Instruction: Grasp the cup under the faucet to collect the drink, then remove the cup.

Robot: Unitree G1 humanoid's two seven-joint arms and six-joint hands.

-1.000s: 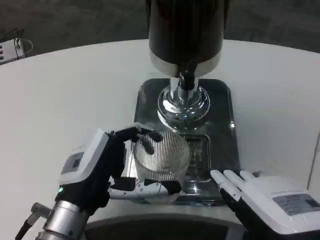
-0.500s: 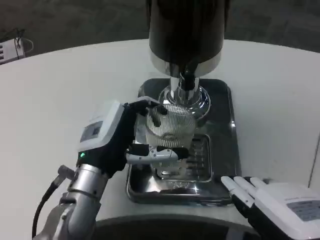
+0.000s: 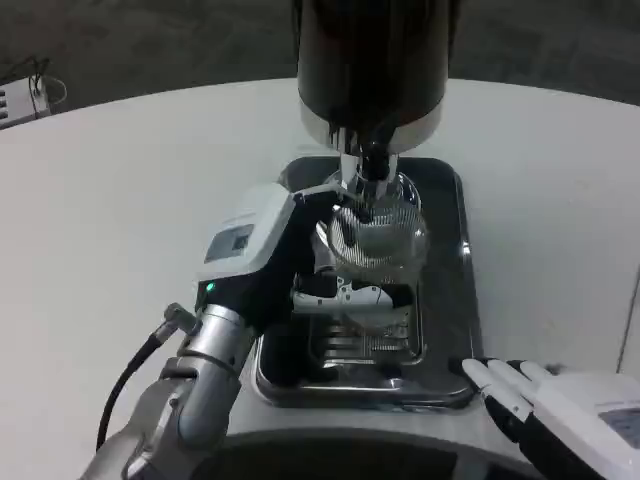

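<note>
Carried up-frame from the drip tray's (image 3: 455, 300) front, the ribbed glass cup (image 3: 375, 235), clasped by the left hand's (image 3: 285, 265) fingers (image 3: 345, 295), now sits under the faucet (image 3: 372, 160), ready to fill.

**Surface and Material Findings**

The cup (image 3: 378, 232) is clear and finely ribbed, likely glass or hard plastic; the view does not settle which. The tray (image 3: 452, 300) is polished metal, mirror-glossy, with a slotted grille. The dispenser (image 3: 370, 55) body is dark and glossy above a chromed band. The table (image 3: 130, 200) is matt white and smooth. The left hand (image 3: 285, 255) shows smooth white plastic over matt black; its forearm is brushed silver metal.
</note>
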